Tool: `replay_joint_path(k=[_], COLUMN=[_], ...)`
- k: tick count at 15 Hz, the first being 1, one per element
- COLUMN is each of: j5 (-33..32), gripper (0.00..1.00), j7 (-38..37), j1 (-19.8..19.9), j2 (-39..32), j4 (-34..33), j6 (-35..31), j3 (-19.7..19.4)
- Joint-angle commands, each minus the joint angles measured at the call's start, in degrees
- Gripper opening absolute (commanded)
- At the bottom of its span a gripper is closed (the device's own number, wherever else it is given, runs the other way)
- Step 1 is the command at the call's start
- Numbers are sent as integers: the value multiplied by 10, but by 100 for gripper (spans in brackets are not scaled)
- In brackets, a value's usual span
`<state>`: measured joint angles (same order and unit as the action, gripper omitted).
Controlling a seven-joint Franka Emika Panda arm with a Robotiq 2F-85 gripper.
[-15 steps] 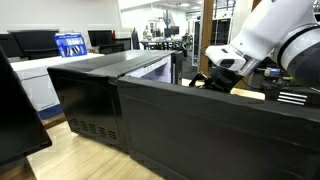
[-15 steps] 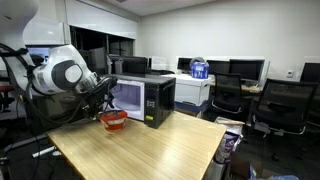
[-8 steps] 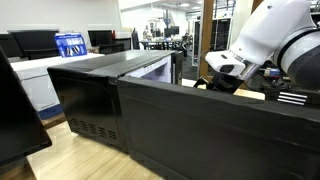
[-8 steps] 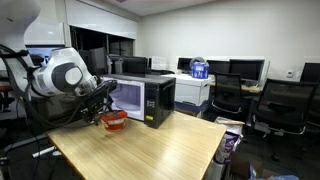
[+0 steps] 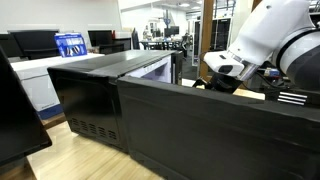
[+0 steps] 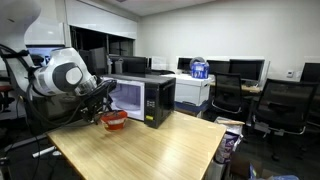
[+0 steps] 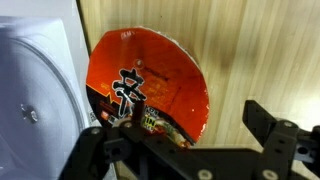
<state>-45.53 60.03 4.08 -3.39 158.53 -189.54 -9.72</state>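
- Far left in an exterior view: white arm point(image 6: 60, 75) reaches in over the left end of the table point(image 6: 160, 150).
- Gripper point(image 6: 103, 108) is at the arm's tip, low and close above the tabletop, pointing toward the microwave side.
- Jaws are spread wide, nothing clamped between them. In the wrist view the gripper point(image 7: 175, 118) has one black finger at the lower left and one at the lower right.
- Red bowl point(image 6: 115, 120) sits on the table just under and beside the gripper, right in front of the microwave point(image 6: 150, 98).
- Wrist view: the bowl point(image 7: 150, 85) is round, orange-red on top with black printed characters, lying flat on the wood grain.
- The bowl's near edge is hidden behind the gripper body. Cannot tell if a finger touches it.
- White panel point(image 7: 30, 95) fills the left of the wrist view, just beside the bowl's left rim. Cannot tell what it belongs to.
- The microwave is black, on the back part of the table, right of the bowl.
- In an exterior view from behind, the microwave point(image 5: 90, 95) shows its black side and open door; the arm point(image 5: 270, 40) is to its right and the bowl is hidden.
- Blue object point(image 6: 199, 68) is on a white cabinet behind, right of the microwave.
- Far right: black office chairs point(image 6: 280, 105), well apart from the table.
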Motion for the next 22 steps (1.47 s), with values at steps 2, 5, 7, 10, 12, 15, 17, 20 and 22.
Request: replay_joint_path(k=[2,5,7,10,12,15,17,20,22], j5=[10,12,17,17,18,21,24,27,26], gripper=[100,67,53,32,19,2,1,3,3], j7=[-7,-8,-7,-7,-8,-9,-11,-17,-22], j1=[15,16,-14,-29,-42,-65,-79,-94,-102], j2=[-20,-35,-45,-56,-63,-68,-70,-63,-55], j4=[-23,-44,-53,-58,-62,-71,-75,-73,-73], j6=[-5,-4,-6,-4,-5,-9,-10,-12,-10], j3=[15,17,-11,-25,-37,-57,-70,-82,-88])
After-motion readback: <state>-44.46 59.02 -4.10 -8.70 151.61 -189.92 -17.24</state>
